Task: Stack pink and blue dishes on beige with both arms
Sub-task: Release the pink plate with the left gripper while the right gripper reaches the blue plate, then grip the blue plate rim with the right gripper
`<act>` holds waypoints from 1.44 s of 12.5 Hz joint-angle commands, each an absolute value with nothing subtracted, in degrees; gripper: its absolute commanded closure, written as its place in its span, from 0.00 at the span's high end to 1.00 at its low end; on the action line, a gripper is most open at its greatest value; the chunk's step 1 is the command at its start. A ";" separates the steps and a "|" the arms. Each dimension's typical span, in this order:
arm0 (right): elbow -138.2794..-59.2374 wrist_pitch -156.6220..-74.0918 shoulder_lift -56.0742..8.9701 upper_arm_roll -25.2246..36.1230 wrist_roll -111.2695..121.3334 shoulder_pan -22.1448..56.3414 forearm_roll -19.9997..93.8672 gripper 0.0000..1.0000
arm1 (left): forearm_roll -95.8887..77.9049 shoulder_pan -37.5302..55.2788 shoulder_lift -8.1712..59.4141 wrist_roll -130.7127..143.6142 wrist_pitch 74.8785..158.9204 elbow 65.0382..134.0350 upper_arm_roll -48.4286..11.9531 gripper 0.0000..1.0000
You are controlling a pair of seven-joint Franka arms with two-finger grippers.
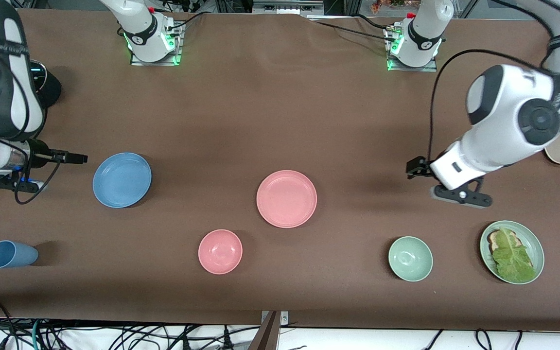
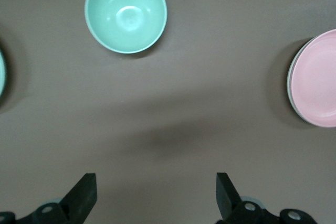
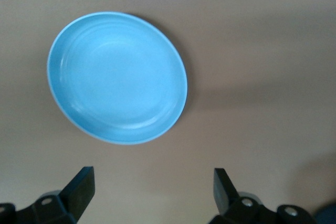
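Round matte pink plate sits on the beige one; round matte blue plate still waits, both grippers' jaws spread empty.

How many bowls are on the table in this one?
2. A pink bowl sits nearer to the front camera than the pink plate. A green bowl sits beside the green plate, toward the left arm's end. None looks hidden.

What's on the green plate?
On the green plate lies a big lettuce leaf on top of a slice of bread. The leaf covers most of the bread, so only one end peeks out. Anything else under the leaf is hidden.
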State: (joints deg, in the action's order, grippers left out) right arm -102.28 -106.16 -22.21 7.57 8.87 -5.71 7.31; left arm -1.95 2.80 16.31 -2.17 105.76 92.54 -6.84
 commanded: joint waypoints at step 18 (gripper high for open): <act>-101.43 -117.07 -37.88 6.50 27.16 -12.74 22.85 0.23 | -1.40 -3.61 1.76 -5.80 83.85 88.77 -4.75 1.00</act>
